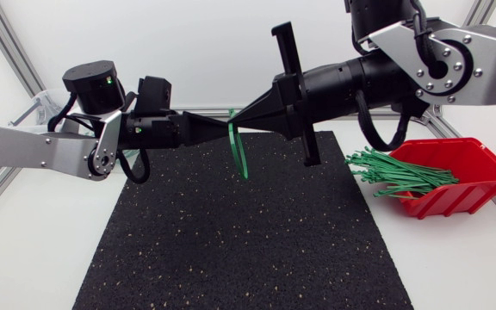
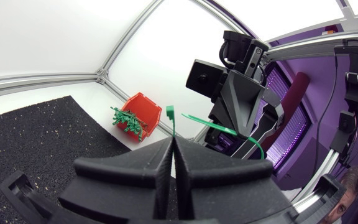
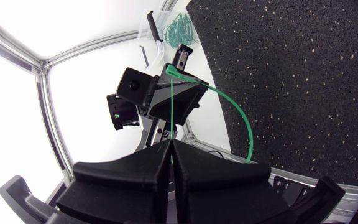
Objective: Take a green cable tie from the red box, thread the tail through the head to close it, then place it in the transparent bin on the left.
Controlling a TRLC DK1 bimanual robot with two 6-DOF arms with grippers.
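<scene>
White worktop [image 1: 24, 258], black speckled mat [image 1: 239, 232] across the middle. Red box [image 1: 468, 185] at right, transparent bin [image 1: 34, 110] far left. Above the mat's far edge, left gripper [image 1: 224, 129] and right gripper [image 1: 239, 122] meet nose to nose, both jaws clamped on the green cable tie [image 1: 238, 151]. Its loop hangs lengthwise down toward the mat.

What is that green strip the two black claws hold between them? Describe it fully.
It is a thin green plastic cable tie, held above the black speckled mat by both arms. The left gripper's fingers and the right gripper's fingers are each shut on it. Its strap bends into a hanging loop; its small square head stands ahead of the left fingers. Whether the tail is threaded, I cannot tell.
</scene>
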